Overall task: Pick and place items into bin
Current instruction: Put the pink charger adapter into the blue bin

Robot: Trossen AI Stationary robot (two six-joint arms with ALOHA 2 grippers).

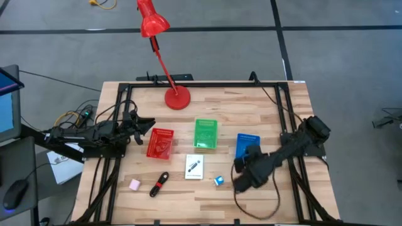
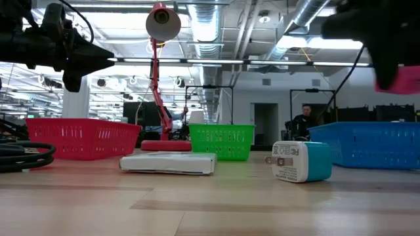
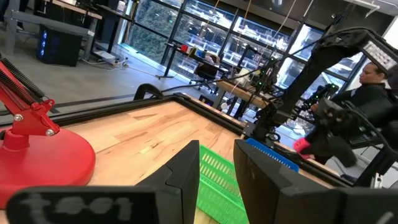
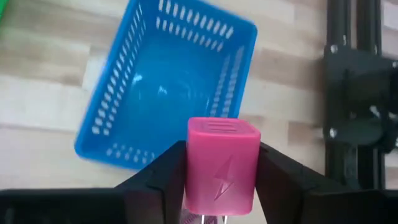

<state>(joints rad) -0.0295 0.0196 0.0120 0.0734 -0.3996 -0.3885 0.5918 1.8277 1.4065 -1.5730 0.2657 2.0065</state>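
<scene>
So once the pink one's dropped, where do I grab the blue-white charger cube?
Take the blue-white charger cube from straight above, fingers across its flat side faces. It lies alone on the table, prongs pointing sideways toward the white card, so probably close across the prong-free sides.

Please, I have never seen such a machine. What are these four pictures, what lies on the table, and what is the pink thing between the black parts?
It is a robot with two dark arms at a wooden table. One picture looks down from above, one looks level across the table, and two come from cameras on the wrists. On the table stand a red basket, a green basket, a blue basket and a red desk lamp. Loose things lie nearby: a white card, a blue-white charger, a pink block, a black cable bundle with a red strap. The right gripper holds a pink charger between its fingers, above the blue basket. The left gripper waits beside the red basket.
</scene>
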